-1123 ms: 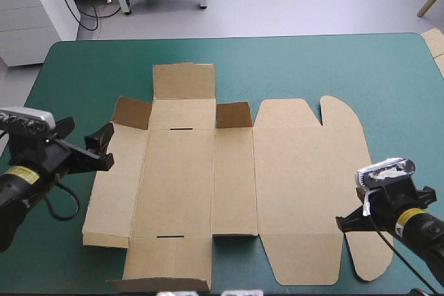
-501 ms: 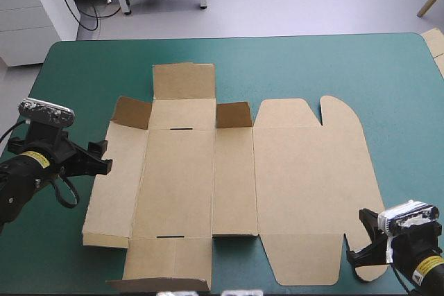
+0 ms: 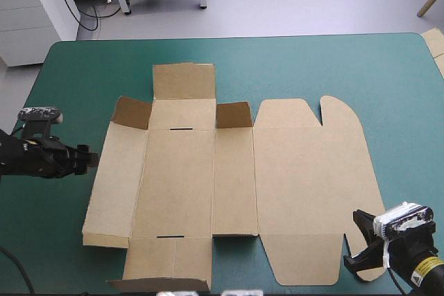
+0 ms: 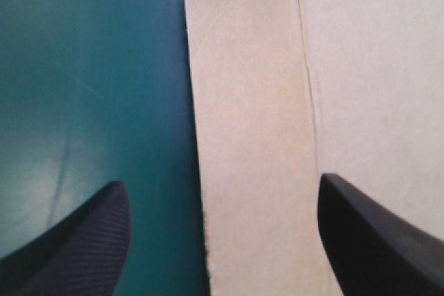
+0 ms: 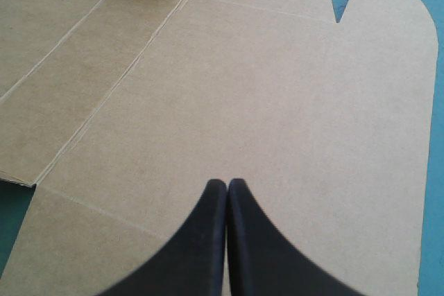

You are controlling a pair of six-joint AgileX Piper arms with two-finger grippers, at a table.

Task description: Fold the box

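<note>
Both arms mostly black: left arm (image 3: 31, 159) dark and boxy at the wrist, right arm (image 3: 424, 274) w/ a small yellow label (image 3: 422, 263) nr the wrist. Left fingers (image 4: 76, 251) black, broad, fin-shaped, fine woven texture on one. Right fingers (image 5: 201, 240) black too, smooth, matte, each curving up to a narrow tip.

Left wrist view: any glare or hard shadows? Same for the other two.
Left wrist view: a soft pale sheen on the teal-green cover beside the open left claw; no hard shadow on the box. Right wrist view: the box is evenly lit, no glare. High view: only the two raised flaps look shaded inside.
</note>
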